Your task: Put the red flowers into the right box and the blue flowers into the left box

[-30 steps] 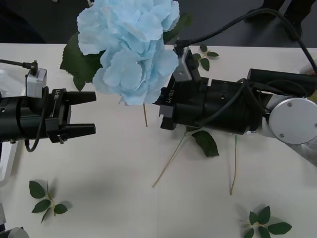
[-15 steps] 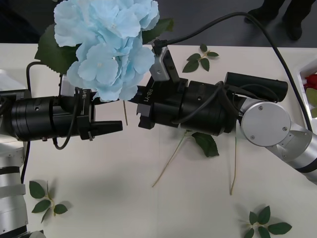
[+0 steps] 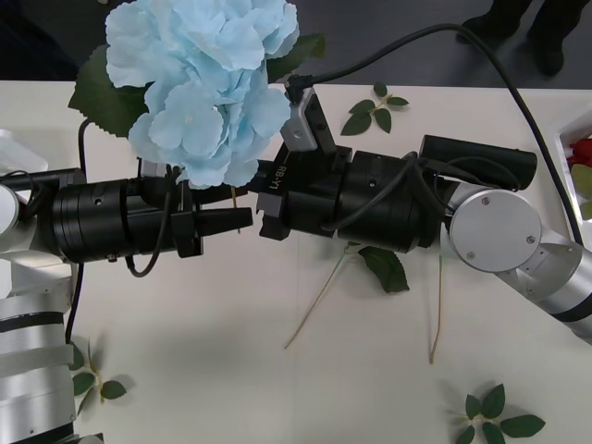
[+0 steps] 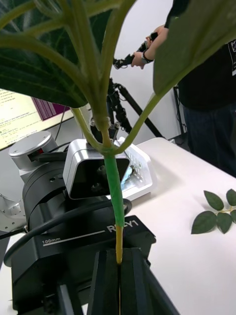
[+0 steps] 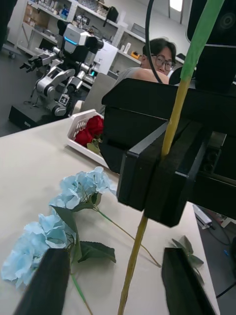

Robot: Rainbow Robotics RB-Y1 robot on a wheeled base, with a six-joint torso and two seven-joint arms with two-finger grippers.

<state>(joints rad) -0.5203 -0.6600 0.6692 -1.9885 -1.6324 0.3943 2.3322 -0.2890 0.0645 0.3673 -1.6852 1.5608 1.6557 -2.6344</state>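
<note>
Blue flower being held up over the table [image 3: 277, 388] between the two arms.
The right gripper [image 4: 119, 275] is pinching the blue flower [image 3: 199, 83] by its stem, fingers closed tight, head raised high. The left gripper [image 3: 242, 220] is half open and closing, its fingers either side of that stem, gripping nothing. Two more blue flowers [image 5: 59, 226] are lying on the table, and red flowers [image 5: 91, 132] are resting in the right box [image 5: 81, 125].

Mid-frame, the left gripper [image 3: 242, 220] and right gripper [image 3: 268, 205] meet nose to nose under the raised blue hydrangea [image 3: 199, 88], leaving a small gap between them. Below them the bench [image 3: 231, 370] lies open, crossed by loose stems [image 3: 319, 296] and leaf sprigs [image 3: 495, 418].
</note>
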